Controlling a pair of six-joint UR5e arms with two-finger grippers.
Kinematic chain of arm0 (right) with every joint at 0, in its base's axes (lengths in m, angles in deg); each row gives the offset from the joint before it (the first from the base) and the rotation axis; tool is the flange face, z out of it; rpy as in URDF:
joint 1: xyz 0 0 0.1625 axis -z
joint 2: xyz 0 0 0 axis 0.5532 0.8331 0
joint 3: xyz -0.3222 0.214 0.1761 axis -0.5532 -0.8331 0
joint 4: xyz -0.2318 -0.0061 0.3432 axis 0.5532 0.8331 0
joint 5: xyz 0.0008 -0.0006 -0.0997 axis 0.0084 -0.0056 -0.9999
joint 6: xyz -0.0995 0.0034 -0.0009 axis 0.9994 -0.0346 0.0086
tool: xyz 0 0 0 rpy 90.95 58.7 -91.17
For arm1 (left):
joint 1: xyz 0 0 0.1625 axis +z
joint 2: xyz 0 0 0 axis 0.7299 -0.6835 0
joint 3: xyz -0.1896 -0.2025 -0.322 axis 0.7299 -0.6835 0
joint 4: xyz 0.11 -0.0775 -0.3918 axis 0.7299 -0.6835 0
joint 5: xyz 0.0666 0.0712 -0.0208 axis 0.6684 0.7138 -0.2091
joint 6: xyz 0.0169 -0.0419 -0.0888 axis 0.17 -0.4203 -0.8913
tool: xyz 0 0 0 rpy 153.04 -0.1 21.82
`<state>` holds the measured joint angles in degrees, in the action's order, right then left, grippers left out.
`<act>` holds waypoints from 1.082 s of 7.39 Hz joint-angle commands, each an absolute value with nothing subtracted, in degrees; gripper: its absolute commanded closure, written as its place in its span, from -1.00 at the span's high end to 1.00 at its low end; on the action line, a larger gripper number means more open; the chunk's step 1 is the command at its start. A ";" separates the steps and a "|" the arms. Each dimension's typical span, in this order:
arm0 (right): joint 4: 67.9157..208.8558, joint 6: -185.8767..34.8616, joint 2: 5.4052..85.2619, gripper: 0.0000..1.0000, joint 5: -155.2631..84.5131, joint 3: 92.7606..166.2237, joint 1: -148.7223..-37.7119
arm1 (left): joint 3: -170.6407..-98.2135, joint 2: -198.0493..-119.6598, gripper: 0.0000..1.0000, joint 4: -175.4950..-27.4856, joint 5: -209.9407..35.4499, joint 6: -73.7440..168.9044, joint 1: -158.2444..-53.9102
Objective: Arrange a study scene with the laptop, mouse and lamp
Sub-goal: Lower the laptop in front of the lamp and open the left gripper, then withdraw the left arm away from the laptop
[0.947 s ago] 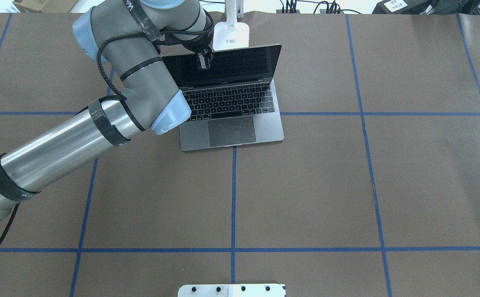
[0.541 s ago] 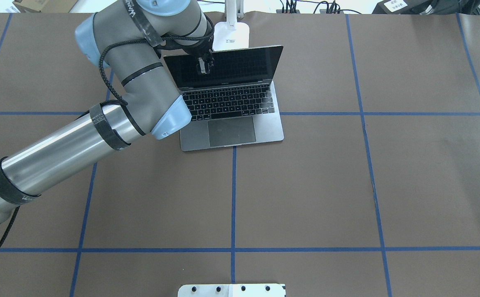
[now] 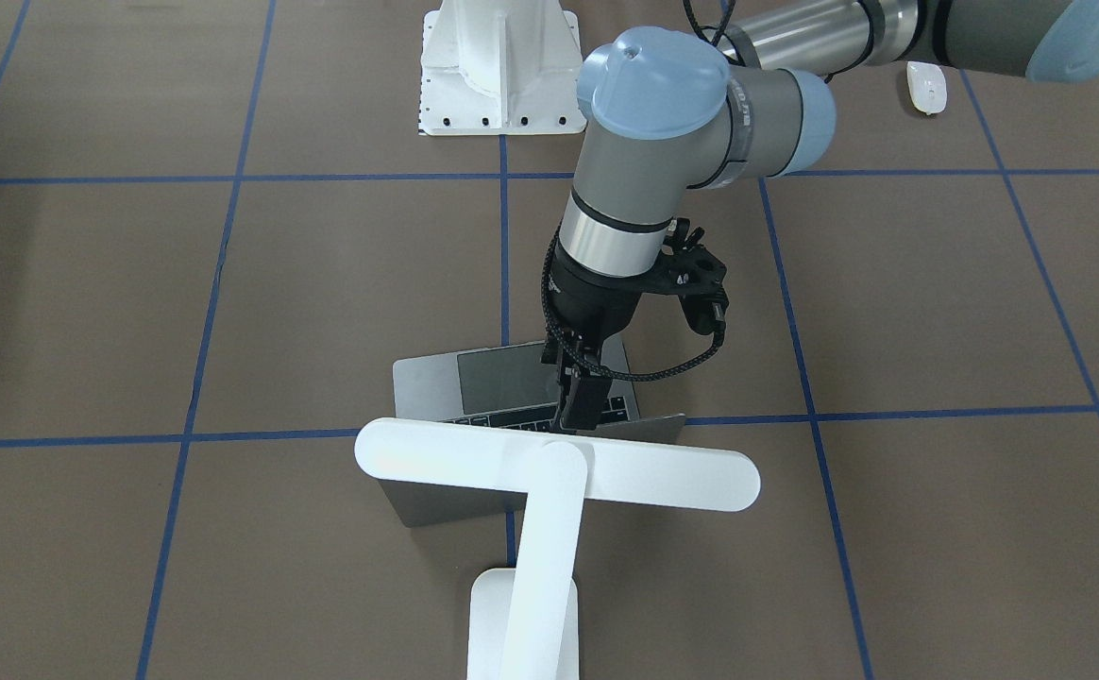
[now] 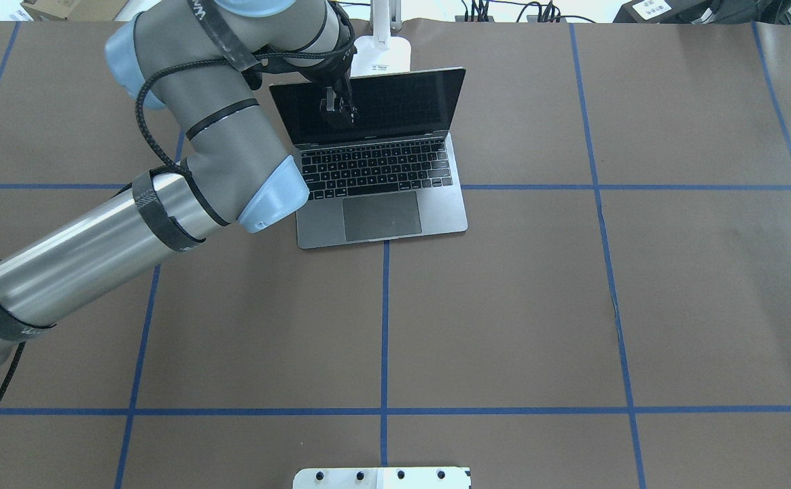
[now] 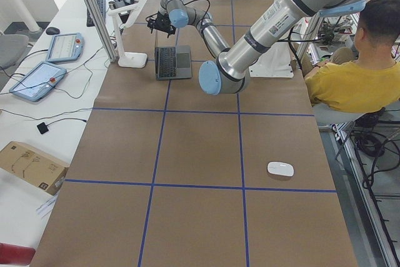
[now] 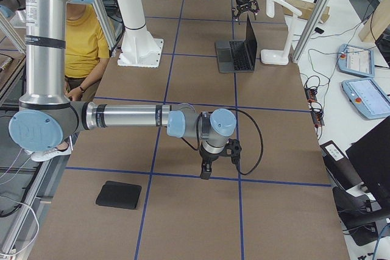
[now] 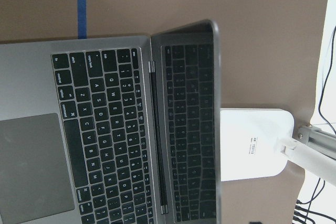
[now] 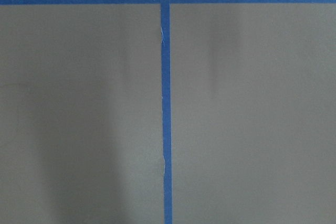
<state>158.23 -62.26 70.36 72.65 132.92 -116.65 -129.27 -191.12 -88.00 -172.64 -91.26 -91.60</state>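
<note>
The laptop point(image 4: 382, 204) lies open at the far middle of the table, with its dark screen point(image 7: 189, 129) tilted back toward the lamp. My left gripper point(image 4: 338, 109) hangs over the left part of the screen with its fingers wide apart, holding nothing. The white lamp point(image 3: 559, 472) stands just behind the laptop, its base point(image 4: 382, 58) close to the lid. The white mouse point(image 5: 280, 169) lies far off, near the robot's side on its left. My right gripper point(image 6: 207, 172) points down at bare table. It is wide open.
A white bolted pedestal point(image 3: 500, 66) stands at the robot's edge of the table. A flat black pad point(image 6: 119, 194) lies near the right end. A person in a yellow shirt point(image 5: 350, 79) sits beside the table. Tablets and cables point(image 5: 37, 79) lie beyond the far edge.
My left gripper has shifted slightly right over the screen and its fingers have spread. The laptop lid has tilted back a little further toward the lamp.
</note>
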 commanded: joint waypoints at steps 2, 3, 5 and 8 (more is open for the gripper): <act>158.23 -62.26 70.36 1.00 72.65 132.91 -116.56 | -150.88 -173.00 1.00 -86.56 -172.76 -65.07 -91.71; 158.23 -62.26 70.27 1.00 72.65 132.91 -116.55 | -154.86 -167.79 1.00 -85.07 -172.76 -55.12 -92.05; 158.14 -62.26 70.27 1.00 72.56 132.91 -116.12 | -160.41 -159.95 1.00 -80.68 -172.76 -31.76 -92.58; 158.32 -62.34 68.17 1.00 69.94 133.26 -113.66 | -162.55 -147.91 1.00 -80.40 -172.94 0.08 -96.95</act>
